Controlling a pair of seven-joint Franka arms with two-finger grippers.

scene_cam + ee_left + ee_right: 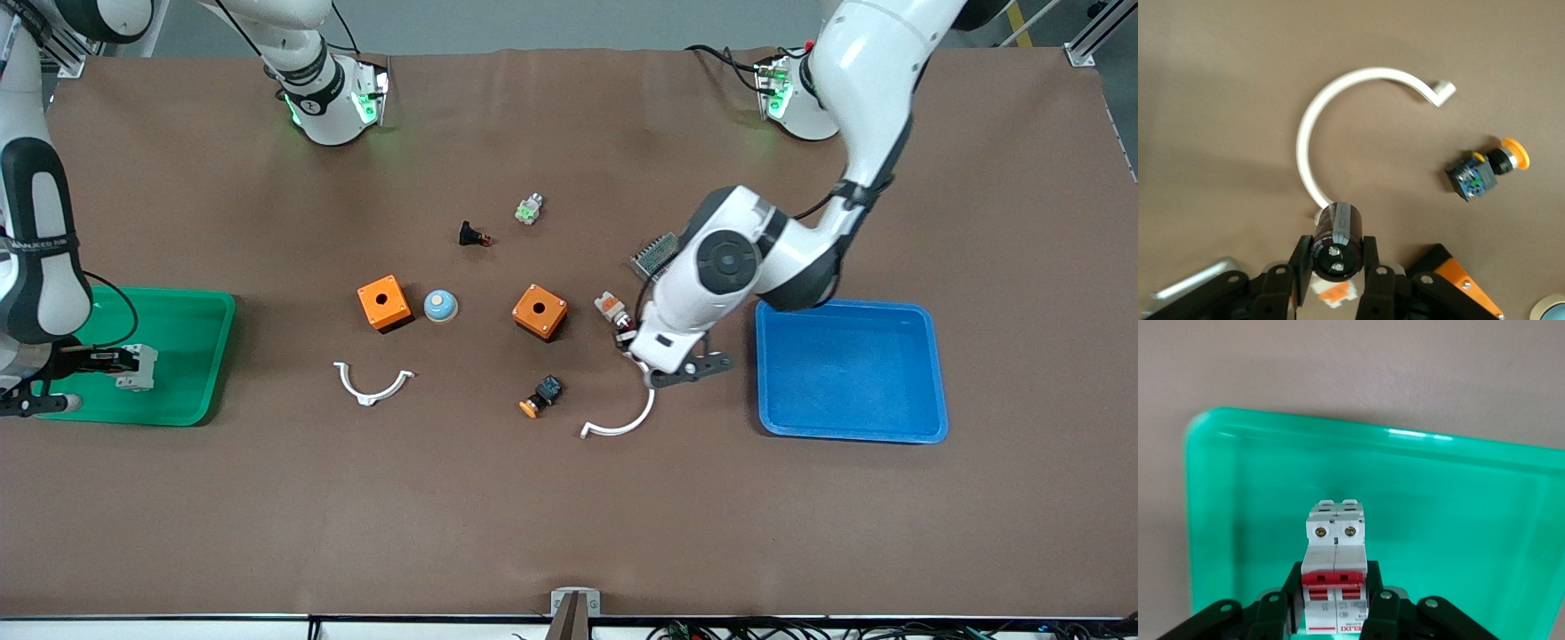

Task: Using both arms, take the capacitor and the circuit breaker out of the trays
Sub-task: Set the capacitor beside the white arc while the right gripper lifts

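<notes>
My left gripper is shut on the capacitor, a small black cylinder with silver terminals. It holds it above the table over one end of a white arc, beside the blue tray. In the front view the capacitor is hidden by the hand. My right gripper is shut on the breaker, a light-grey block with red levers, and holds it over the green tray. The green tray also fills the right wrist view.
Between the trays lie two orange boxes, a blue-white dome, a second white arc, a black part with red tip, a white-orange push-button and a black-blue part with orange cap.
</notes>
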